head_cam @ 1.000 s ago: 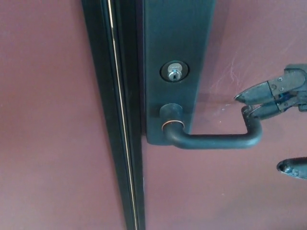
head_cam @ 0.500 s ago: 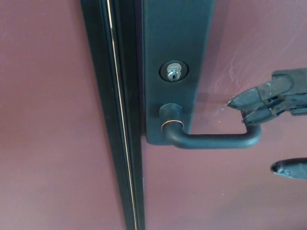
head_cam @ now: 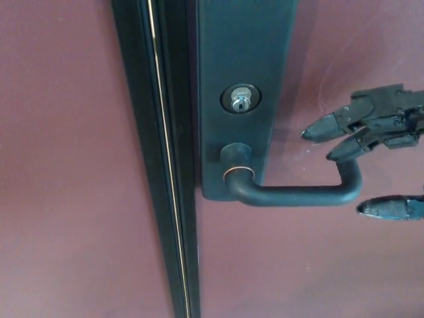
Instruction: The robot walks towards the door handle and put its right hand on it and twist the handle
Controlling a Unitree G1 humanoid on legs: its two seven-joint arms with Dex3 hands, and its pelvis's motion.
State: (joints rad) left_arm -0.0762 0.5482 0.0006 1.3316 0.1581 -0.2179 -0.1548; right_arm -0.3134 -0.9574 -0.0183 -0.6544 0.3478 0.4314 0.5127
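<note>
Head view is showing us our black three-fingered right hand (head_cam: 377, 156) coming in from the right edge, fingers (head_cam: 318, 128) spread apart and clamped on nothing yet. We're bracketing the free end of the dark matte metal lever handle (head_cam: 298, 193): two fingers sitting above its upturned tip, the thumb (head_cam: 381, 207) hanging just below it, so closing should trap the end where we're getting the most leverage for the twist. Whether the upper fingers are touching the tip, we can't tell. The handle is lying level, pivoting from the tall dark metal backplate (head_cam: 242, 53) under the silver keyhole cylinder (head_cam: 240, 101) on the reddish-brown door (head_cam: 318, 265). Left hand isn't showing.
</note>
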